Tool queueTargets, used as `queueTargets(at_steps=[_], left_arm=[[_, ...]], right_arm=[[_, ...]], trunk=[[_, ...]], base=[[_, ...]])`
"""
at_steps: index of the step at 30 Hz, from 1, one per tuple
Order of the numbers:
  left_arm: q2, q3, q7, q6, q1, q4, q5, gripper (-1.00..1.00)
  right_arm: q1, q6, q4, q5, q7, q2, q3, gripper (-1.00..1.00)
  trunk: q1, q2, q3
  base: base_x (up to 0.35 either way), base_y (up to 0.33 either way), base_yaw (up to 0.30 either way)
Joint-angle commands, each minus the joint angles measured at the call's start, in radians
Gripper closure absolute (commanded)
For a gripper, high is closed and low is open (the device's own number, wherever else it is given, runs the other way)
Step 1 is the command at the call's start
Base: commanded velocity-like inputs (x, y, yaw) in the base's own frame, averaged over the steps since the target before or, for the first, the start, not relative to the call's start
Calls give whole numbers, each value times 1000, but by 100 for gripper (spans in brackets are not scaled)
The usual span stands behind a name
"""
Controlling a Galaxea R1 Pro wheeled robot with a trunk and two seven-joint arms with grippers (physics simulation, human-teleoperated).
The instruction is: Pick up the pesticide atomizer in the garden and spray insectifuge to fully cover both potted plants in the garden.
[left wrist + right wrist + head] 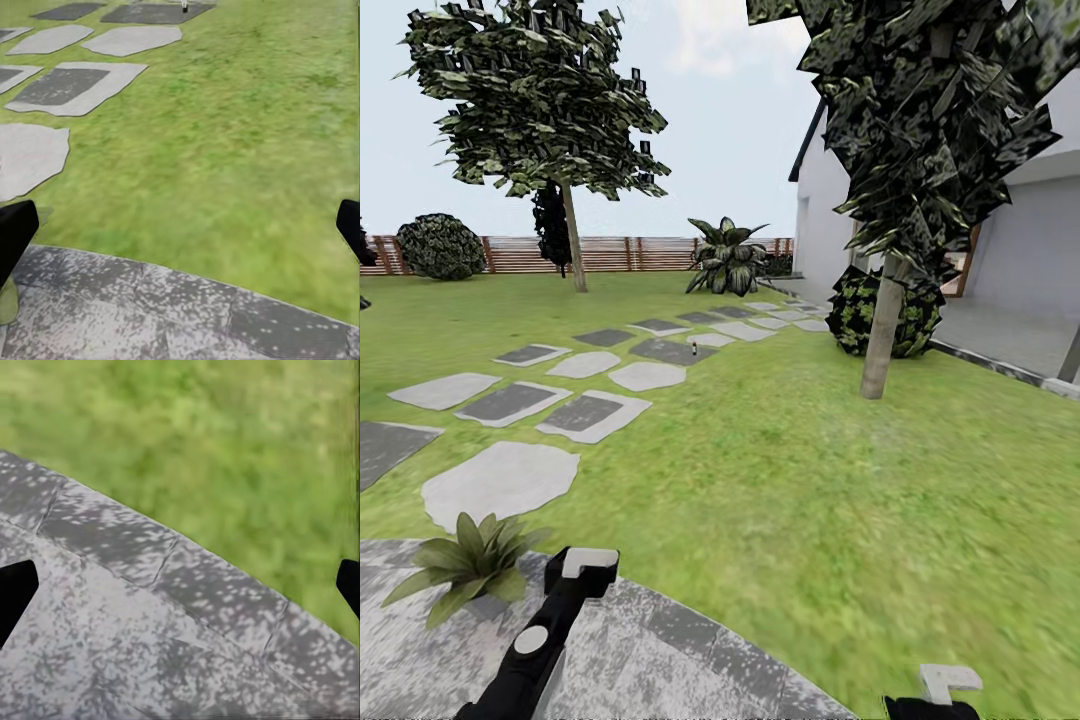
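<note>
One potted plant (465, 565), a low rosette of broad green leaves, sits on the grey paved patio (660, 650) just left of my left gripper (588, 568). Far ahead, a tiny slim object with a white patch, apparently the pesticide atomizer (693, 350), stands on a dark stepping stone; it is also at the far edge of the left wrist view (184, 4). My left gripper (180, 232) is open over the patio edge, holding nothing. My right gripper (950, 685) is low at the right, and its wrist view shows it (180, 585) open above the paving and grass.
Grey stepping stones (510, 400) cross the lawn toward a spiky long-leaved plant (728, 258) and a wooden slat fence (610, 253). A thin tree trunk (880, 340) and a dark bush (860, 310) stand at the right, beside a white house (1020, 250). Another tree (572, 240) stands further back.
</note>
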State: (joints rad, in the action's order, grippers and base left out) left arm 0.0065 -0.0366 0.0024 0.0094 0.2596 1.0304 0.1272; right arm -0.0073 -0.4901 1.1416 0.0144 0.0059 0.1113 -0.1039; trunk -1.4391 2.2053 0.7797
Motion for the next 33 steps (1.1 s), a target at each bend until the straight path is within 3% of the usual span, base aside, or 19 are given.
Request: queueTargets(at_steps=[1,7,15,27,33], left_arm=[[0,-1,0,1,7,3,11,-100],[-2,1,-4,0,19,14,11,-100],[-4,6,-5,2,40,75,11,-100],[-2,7,-5,3,41,80,12,-100],[-2,6,-5,3,41,80,11,-100]], right_arm=[[0,-6,1,10,1,0,-16,-100],[-1,-8,4,55,0,-1,-44,-100],[0,-11,7,57,-1,-3,-40,-100],[0,-11,7,56,-2,-2,-40,-100],[0,-11,7,56,-3,-2,-40,-100]], trunk=[[0,1,1],[-4,8,4],[-4,8,4],[-8,15,7],[-31,57,26]], base=[[0,0,0],[0,0,0],[0,0,0],[0,0,0],[0,0,0]])
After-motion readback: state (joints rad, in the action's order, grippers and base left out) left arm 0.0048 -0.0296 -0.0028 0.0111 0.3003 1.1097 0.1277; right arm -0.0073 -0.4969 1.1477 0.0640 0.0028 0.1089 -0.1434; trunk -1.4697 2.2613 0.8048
